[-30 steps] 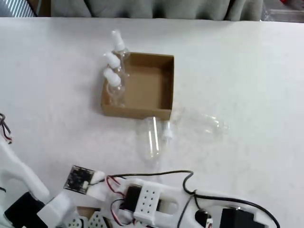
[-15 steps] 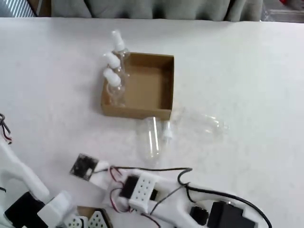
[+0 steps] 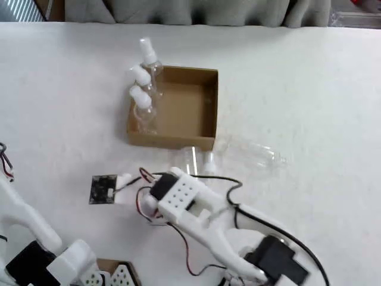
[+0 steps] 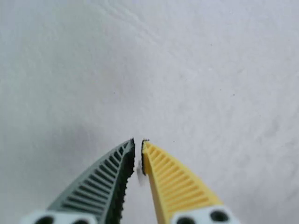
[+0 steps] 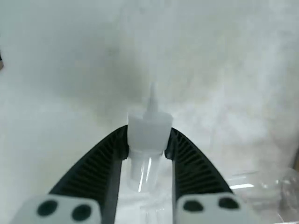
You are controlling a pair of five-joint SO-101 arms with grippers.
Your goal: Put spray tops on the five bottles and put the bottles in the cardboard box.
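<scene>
The cardboard box (image 3: 205,107) stands open at the table's middle. Three clear bottles with white spray tops (image 3: 143,101) stand along its left wall. Two uncapped clear bottles lie in front of the box: one (image 3: 189,158) is partly covered by my right arm (image 3: 184,199), the other (image 3: 259,154) lies farther right. A loose spray top (image 3: 209,161) rests between them. My right gripper (image 5: 145,134) is shut on a white spray top (image 5: 147,128), its thin tube pointing away over the table. My left gripper (image 4: 138,148) hangs shut over bare table with nothing in it.
The left arm's base (image 3: 30,238) sits at the front left corner. A small camera board (image 3: 104,189) and wires stick out from the right arm. A clear bottle (image 5: 268,184) lies near the held top. Bare table lies right of the box.
My right arm has swung forward from the table's front edge toward the box and now covers most of the nearer lying bottle. The bottles and box have not moved.
</scene>
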